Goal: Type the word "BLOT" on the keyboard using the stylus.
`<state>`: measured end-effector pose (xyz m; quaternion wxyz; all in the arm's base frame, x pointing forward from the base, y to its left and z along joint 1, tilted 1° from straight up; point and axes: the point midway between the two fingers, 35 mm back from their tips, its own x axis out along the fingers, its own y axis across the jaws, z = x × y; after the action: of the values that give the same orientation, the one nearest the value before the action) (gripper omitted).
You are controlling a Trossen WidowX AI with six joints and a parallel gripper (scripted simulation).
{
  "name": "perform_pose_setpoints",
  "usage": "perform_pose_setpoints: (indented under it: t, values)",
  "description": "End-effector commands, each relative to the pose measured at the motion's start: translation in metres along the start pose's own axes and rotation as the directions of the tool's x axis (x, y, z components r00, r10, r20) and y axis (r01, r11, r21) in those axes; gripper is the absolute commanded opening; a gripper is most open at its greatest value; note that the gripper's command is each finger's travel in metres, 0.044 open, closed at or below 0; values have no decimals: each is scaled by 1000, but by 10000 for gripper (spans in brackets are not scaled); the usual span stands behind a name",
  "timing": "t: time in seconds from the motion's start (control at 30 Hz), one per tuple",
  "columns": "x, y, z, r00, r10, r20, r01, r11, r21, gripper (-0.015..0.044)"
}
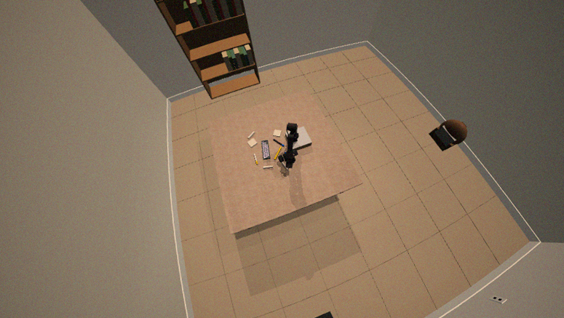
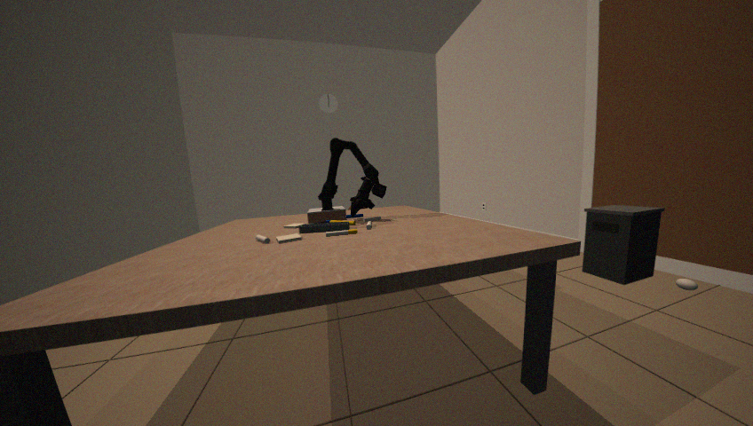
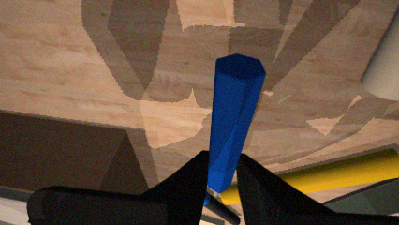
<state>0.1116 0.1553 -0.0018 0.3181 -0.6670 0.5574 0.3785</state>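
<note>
Two black fingers of the gripper (image 1: pixel 283 161) (image 2: pixel 353 212) (image 3: pixel 224 159) stand narrowly apart, with the blue faceted stylus (image 3: pixel 236 105) between them; I cannot tell if they pinch it. Dark rectangular keyboard (image 1: pixel 266 149) (image 2: pixel 323 227) lies near, on the pinkish wooden desk (image 1: pixel 283 196) (image 2: pixel 296 264) (image 3: pixel 42 70).

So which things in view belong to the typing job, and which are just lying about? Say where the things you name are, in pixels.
For the job:
- gripper (image 1: pixel 282 160) (image 2: pixel 354 210) (image 3: pixel 222 158)
- keyboard (image 1: pixel 266 149) (image 2: pixel 323 228) (image 3: pixel 372 199)
- blue six-sided stick (image 3: pixel 236 112), likely the stylus

Just lying about:
- yellow stick (image 1: pixel 278 152) (image 2: pixel 350 222) (image 3: pixel 347 175)
- black-and-blue pen (image 1: pixel 278 142) (image 3: pixel 225 208)
- white-and-yellow stick (image 1: pixel 255 158) (image 2: pixel 340 232)
- two pale square pads (image 1: pixel 277 132) (image 2: pixel 289 238)
- two short white rods (image 1: pixel 268 167) (image 2: pixel 262 239) (image 3: pixel 386 66)
</note>
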Motion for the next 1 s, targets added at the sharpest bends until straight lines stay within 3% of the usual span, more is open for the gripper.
perform_pose_setpoints:
  t: [0.0,0.97]
  values:
    - [-34,-1,-17,1000,-12,20,12,1000,6,150]
    - [-18,0,-13,1000,-13,19,13,1000,4,150]
